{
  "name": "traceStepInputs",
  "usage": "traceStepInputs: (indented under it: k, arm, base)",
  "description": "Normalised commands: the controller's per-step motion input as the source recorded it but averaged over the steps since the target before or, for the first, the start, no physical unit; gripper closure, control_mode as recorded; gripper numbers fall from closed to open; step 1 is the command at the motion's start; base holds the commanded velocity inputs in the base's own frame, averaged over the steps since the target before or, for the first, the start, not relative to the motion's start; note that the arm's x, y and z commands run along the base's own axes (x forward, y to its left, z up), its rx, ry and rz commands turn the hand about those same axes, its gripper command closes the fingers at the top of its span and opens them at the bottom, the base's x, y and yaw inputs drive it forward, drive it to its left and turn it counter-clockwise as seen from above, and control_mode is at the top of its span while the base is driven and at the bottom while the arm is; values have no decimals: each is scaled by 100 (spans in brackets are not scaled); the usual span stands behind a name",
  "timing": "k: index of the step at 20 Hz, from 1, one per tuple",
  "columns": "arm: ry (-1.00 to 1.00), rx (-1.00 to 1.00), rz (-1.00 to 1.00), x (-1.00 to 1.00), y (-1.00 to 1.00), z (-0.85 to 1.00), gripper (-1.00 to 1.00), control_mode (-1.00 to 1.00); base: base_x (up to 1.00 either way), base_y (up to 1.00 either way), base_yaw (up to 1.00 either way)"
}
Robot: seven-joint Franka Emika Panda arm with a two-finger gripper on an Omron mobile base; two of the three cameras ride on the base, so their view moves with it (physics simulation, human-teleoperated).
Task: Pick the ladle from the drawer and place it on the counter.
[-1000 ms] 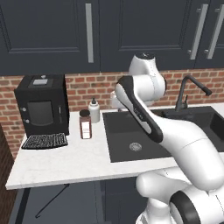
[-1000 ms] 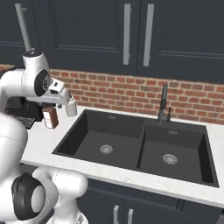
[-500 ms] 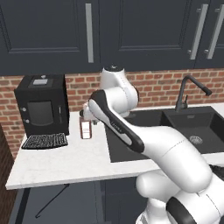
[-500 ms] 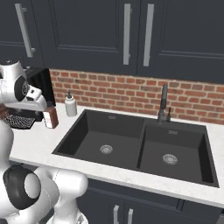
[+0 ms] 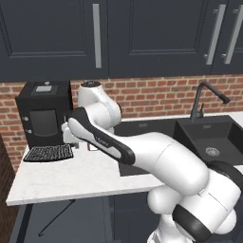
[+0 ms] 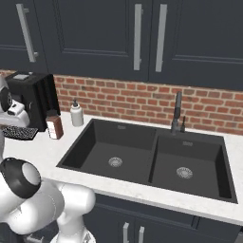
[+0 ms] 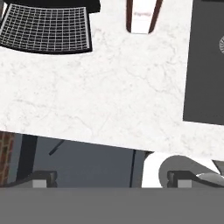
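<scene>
Our gripper [image 7: 111,179] hangs over the left end of the counter [image 7: 109,96], its fingers spread wide apart and holding nothing.

Nearest us, below the counter's edge, we see the open drawer, with the ladle's thin dark handle in it. Beyond the bare white stone, the black drip grille [image 7: 46,28] lies at the foot of the coffee machine [image 5: 42,114], a brown bottle [image 7: 142,17] stands beside it, and the sink [image 7: 205,65] is off to the right. A soap dispenser [image 6: 76,114] stands farther back by the brick wall.
</scene>
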Motion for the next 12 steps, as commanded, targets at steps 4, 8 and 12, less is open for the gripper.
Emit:
traceStepInputs:
  k: [4,8,12]
  arm:
    - [9,0,0,-4,66,-24,-100,-100]
    - [10,0,0,-18,39,-38,-100,-100]
    - [7,0,0,-36,26,-50,-100,-100]
  base:
    - [0,0,0]
    - [0,0,0]
    - [0,0,0]
